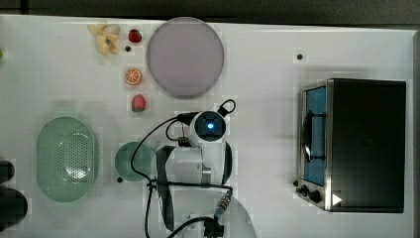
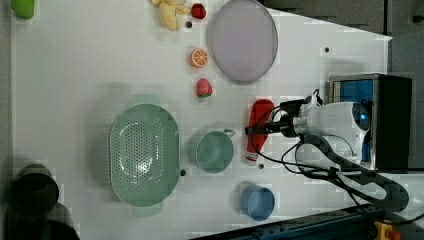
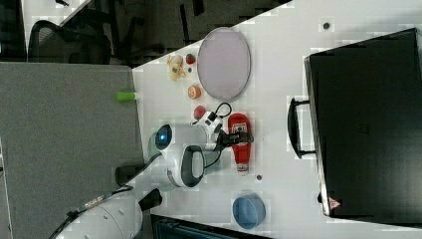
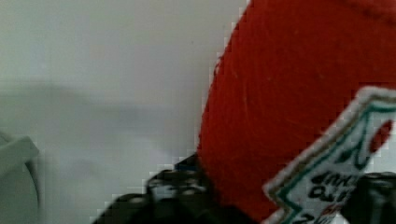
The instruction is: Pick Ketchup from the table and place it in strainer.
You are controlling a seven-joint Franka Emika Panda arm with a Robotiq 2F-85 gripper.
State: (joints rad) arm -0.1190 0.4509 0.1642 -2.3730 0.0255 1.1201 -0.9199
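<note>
— Ketchup [image 4: 289, 93] sits closest to the wrist camera: a red plastic body lying on its side on the white table [image 1: 277, 44].

— And the room around it?

— In the right view, a grey partition [image 3: 64, 149] stands by the table's edge, with a dark office chair [image 3: 64, 45] beyond it. On the table are a lilac plate [image 2: 242, 40], a black toaster oven [image 1: 366, 144], a green cup [image 2: 215, 150] and a blue cup [image 2: 257, 202].

— Where does the bottle lie?

— In the left view it lies between the green cup and the oven, with its white cap towards the left view's bottom. The strainer [image 2: 145, 155], pale mint with a dotted floor, is well apart from it, on the far side of the green cup.

— Any writing?

— It has a white-edged label with green trim and a red mark. The dark lettering is too blurred to read.

— The gripper [image 2: 256, 129]?

— It is down at the bottle's middle, over the label. Whether it has hold of the bottle or stands loose around it, I cannot tell.
</note>
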